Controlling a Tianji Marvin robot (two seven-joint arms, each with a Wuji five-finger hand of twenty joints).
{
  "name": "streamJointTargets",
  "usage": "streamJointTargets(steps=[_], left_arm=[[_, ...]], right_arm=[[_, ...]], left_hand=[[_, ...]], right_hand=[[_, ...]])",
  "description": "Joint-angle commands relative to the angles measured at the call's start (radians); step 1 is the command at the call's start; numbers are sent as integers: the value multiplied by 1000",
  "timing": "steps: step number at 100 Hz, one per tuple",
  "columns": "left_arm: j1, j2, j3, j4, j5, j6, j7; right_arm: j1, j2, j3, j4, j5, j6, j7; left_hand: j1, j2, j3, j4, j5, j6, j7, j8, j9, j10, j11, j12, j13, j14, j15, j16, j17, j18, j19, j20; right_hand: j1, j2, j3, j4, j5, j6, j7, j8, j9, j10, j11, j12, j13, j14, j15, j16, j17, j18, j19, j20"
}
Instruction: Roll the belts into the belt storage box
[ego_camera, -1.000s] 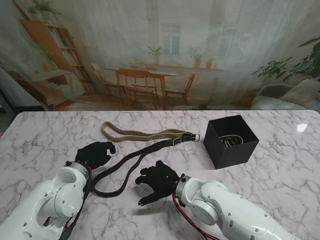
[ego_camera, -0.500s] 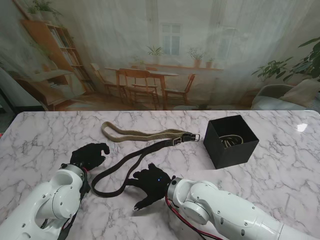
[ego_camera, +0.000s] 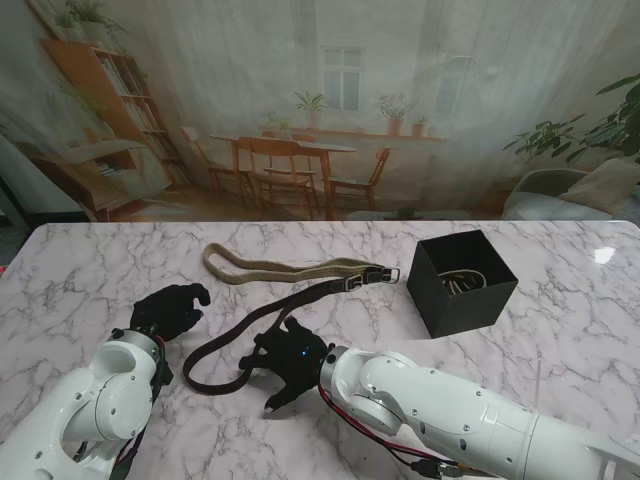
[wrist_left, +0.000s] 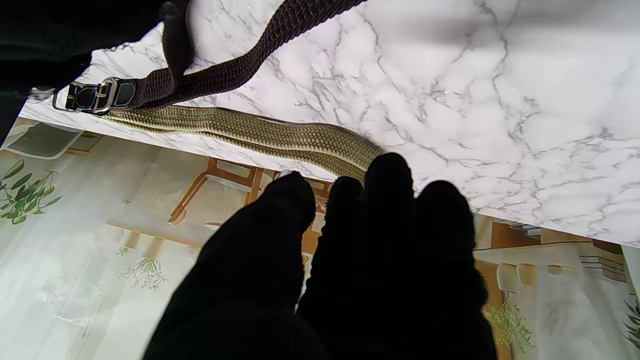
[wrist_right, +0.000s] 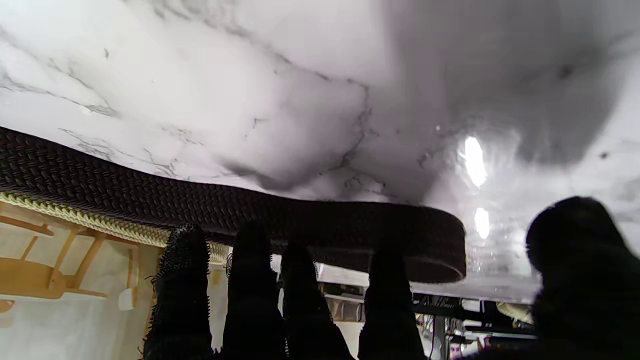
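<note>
A dark brown woven belt (ego_camera: 262, 320) lies folded in a long loop on the marble table, its buckle end (ego_camera: 352, 283) pointing toward the black storage box (ego_camera: 462, 283). A tan woven belt (ego_camera: 275, 267) lies farther from me, its buckle (ego_camera: 386, 274) close to the box. My right hand (ego_camera: 284, 361) hovers over the brown belt's looped near end (wrist_right: 350, 235), fingers apart and holding nothing. My left hand (ego_camera: 168, 308) sits left of that loop, fingers loosely curled, off the belt. In the left wrist view both belts (wrist_left: 235, 75) (wrist_left: 270, 135) lie beyond my fingers (wrist_left: 350, 260).
Something rolled with metal parts (ego_camera: 462, 282) rests inside the box. The table's far edge (ego_camera: 330, 222) runs in front of a printed room backdrop. Bare marble (ego_camera: 570, 340) lies to the right of the box and nearer to me.
My right hand has slid left and a little nearer to the brown belt's loop. My left hand has drawn left, away from the belt. The belts have barely shifted.
</note>
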Motion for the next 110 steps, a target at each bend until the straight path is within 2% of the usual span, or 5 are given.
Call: streamJointTargets(steps=[1,24,31,60,110], left_arm=[[2,-3,4,2,-3,1,-11],[6,-2,1,6,12,-11,-7],[6,-1,3,14,29,-25,-3],[-18,12,-2,90,-44,-269,-33],[-106,61,55,200,-218,-545,-281]], right_arm=[[18,-19,-3,28,11,7,16],[4,-17,-1,49,11,19,-5],[-18,-4,25,38,-3,14,-14],[-144,45,162,-24,-57,-14,-23],[-364,85,403,-132,-130,-70,-12]], left_hand=[[70,1,-12,-12,15,23,-3,-7,8,11,-20,-5,-13,32,-4,-7,-9,12,18,-1],[69,37,-142,10,5,18,-52,-47,-24,20,-73,-29,-69,55,-27,2,-81,21,-6,21],[32,61,-236,26,14,7,-117,-76,-123,21,2,-234,-116,66,-58,6,-133,19,-25,57],[-161,200,-332,-14,54,-59,-234,-111,-236,-92,-268,-669,-387,81,-559,-325,-477,156,-535,-105],[-323,273,-344,-14,16,-148,-377,-256,-303,-248,-344,-804,-545,-115,-781,-558,-570,-20,-1136,-225]], right_hand=[[37,-40,26,18,41,-77,66,28,-26,-11,-21,-19,-35,-1,-23,-5,-20,18,-17,18],[192,-96,1,20,354,-236,404,166,18,-27,20,-46,-11,-6,-2,-10,-6,29,-5,16],[279,-138,-29,-13,389,-274,516,122,67,-54,33,-53,6,-12,7,-15,1,31,6,7],[300,-227,313,-123,507,-333,753,100,559,-331,107,33,217,-98,34,-9,54,59,32,-14],[344,-229,406,-148,585,-208,767,-35,1088,-301,381,321,614,-212,235,168,144,79,56,-28]])
